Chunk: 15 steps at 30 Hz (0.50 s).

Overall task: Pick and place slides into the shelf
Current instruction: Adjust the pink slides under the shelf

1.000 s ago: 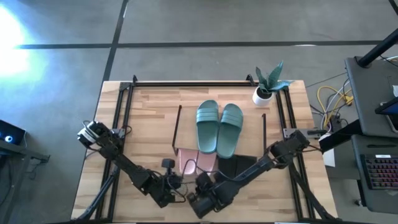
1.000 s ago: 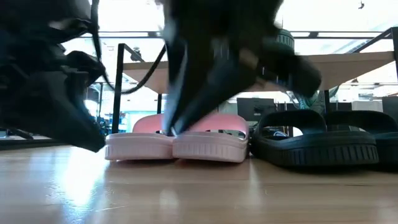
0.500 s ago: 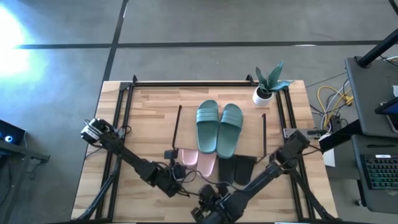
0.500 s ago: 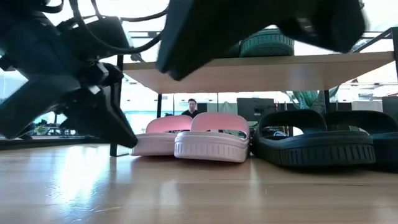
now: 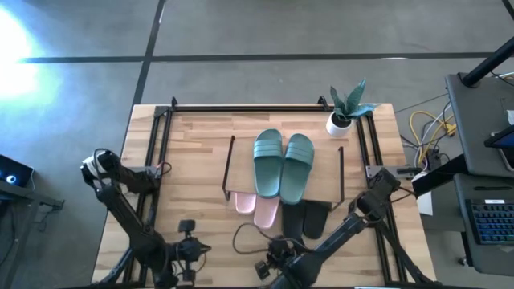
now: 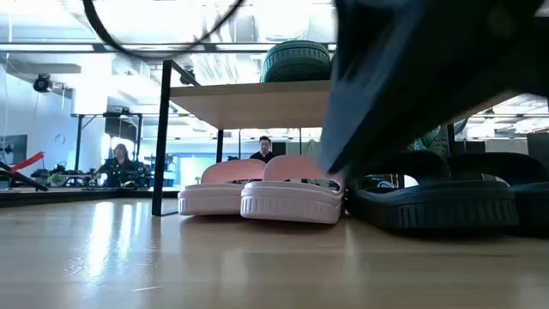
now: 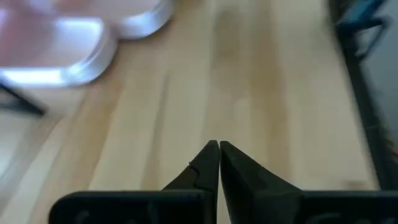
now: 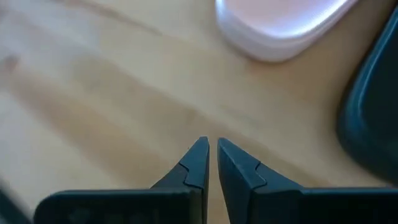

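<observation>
Slides are seen stowed: two teal-green slides (image 5: 282, 163) on the shelf (image 5: 241, 164) board, pink slides (image 6: 262, 196) and black slides (image 6: 442, 202) beneath it. Left end effector (image 7: 219, 148) and right end effector (image 8: 211, 147) are clenched empty over the table (image 5: 193, 160), the pink pair lying just ahead of both.

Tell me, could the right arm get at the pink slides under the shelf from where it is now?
Probably yes. The right gripper, shut and empty, hangs over bare table just in front of the pink slides, whose near ends poke out from under the shelf. Nothing lies between.
</observation>
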Motion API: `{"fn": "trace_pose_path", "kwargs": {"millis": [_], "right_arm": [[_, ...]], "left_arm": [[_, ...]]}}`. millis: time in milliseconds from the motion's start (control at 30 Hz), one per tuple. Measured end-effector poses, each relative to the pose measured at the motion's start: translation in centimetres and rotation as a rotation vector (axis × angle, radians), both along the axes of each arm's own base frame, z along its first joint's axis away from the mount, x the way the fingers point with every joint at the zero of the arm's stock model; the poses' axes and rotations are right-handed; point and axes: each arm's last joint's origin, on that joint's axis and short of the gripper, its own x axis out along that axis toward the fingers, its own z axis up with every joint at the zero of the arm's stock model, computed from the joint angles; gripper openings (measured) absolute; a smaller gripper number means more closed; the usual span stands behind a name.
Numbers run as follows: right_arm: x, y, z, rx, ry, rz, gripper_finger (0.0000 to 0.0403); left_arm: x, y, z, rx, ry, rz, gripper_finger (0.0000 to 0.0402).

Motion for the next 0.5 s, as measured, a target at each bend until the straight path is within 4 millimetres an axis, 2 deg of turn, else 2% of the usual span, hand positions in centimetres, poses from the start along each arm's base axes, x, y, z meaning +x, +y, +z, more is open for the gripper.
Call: {"fn": "trace_pose_path", "kwargs": {"millis": [233,500], "right_arm": [[2.2,-3.5,-1.8,-0.052,0.045,0.022,0.0027],[4.3,-7.5,-2.3,-0.121,0.112,0.048,0.0027]], "left_arm": [[-0.6,0.1,-0.3,-0.037,0.052,0.040,0.0000],[-0.6,0.1,-0.3,-0.040,0.048,0.042,0.0000]]}}
